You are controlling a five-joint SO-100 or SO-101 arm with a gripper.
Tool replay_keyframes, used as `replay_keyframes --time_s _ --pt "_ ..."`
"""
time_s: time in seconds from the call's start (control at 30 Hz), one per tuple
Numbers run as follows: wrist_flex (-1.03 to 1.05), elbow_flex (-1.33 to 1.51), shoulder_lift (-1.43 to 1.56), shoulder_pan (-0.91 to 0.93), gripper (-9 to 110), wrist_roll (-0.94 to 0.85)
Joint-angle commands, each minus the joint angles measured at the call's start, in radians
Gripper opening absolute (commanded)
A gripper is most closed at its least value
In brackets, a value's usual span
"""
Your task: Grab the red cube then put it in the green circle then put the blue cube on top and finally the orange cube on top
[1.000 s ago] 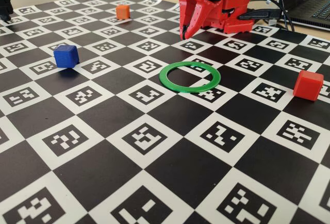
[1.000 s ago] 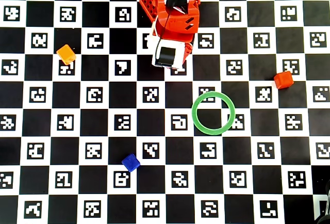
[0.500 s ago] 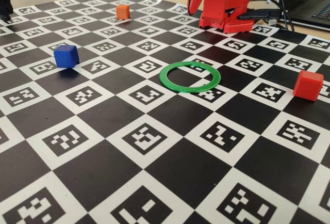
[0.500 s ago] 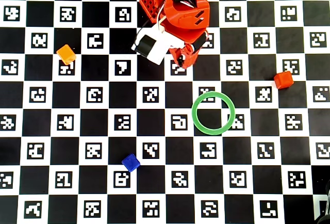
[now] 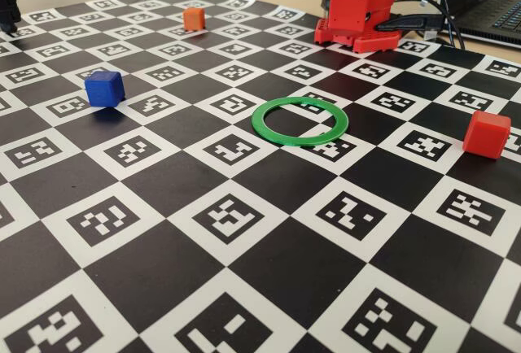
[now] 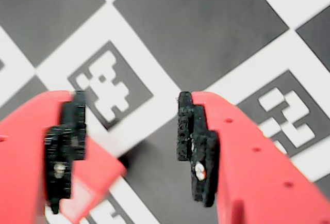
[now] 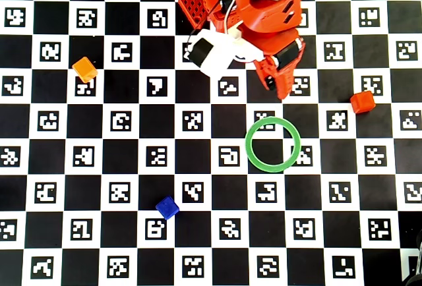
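On top of the desk [image 7: 20, 167] lies a big checkered mat [image 5: 269, 255] with black squares and white squares that have little code marks on them. Next in size is the red robot arm [image 7: 254, 9], standing at the far edge of the mat; in the overhead view it leans toward the right, probably to get closer to the red cube. Its fingers [image 6: 129, 146] are wide open with nothing between them, and the wrist view shows mat below them and the red cube partly behind the left one. They look ready to grab, but they are not over any cube yet. Then comes the green circle [image 7: 273, 143], a flat ring lying near the middle of the mat with nothing inside it, so no step of the stacking is done. It sits just in front of the fingers, and its edge peeks in at the top of the wrist view. Smallest are the three cubes, all well apart from each other. In the overhead view the red cube [image 7: 362, 102] waits to the right of the ring, the blue cube [image 7: 167, 207] sits lower left, and the orange cube [image 7: 84, 69] sits far left.
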Motion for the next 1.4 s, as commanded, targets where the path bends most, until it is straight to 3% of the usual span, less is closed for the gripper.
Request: replay_keyframes --time_s 0.0,0.6,1.1,1.37 --pt "0.066 -0.229 -0.100 -0.048 20 -0.026" --pt "0.190 -0.595 -0.463 -0.281 44 -0.176" --pt "0.348 -0.879 -0.782 -0.430 41 -0.433" --pt "0.347 -0.979 -0.953 -0.453 41 -0.477"
